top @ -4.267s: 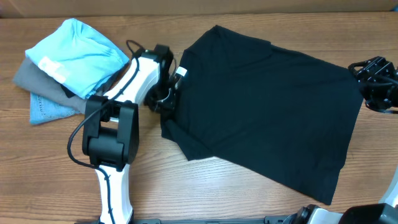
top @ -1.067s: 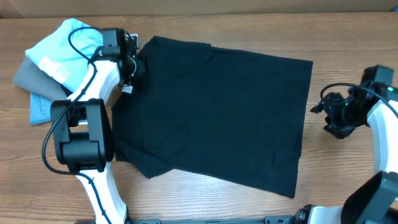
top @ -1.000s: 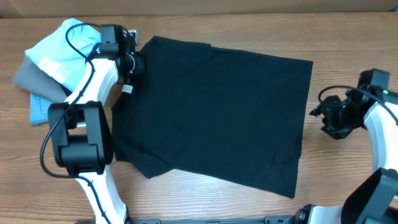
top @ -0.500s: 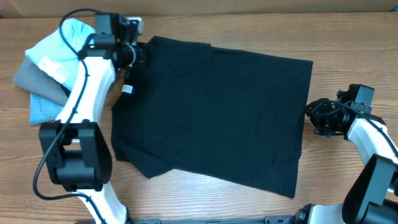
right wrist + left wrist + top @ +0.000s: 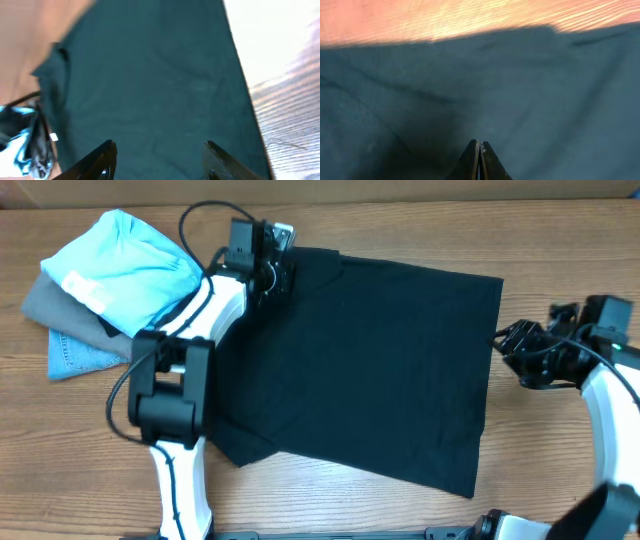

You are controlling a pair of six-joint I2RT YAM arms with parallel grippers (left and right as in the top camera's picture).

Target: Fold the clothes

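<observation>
You are setting up a fold, it seems: the black T-shirt (image 5: 380,360) is lying flat mid-frame, left gripper (image 5: 480,147) pressed together at its upper-left edge, right gripper (image 5: 160,146) spread beside its right edge.

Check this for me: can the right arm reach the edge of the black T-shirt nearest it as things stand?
Probably yes. The right gripper sits open right beside that edge of the black T-shirt, and nothing on the table appears to block it.
</observation>
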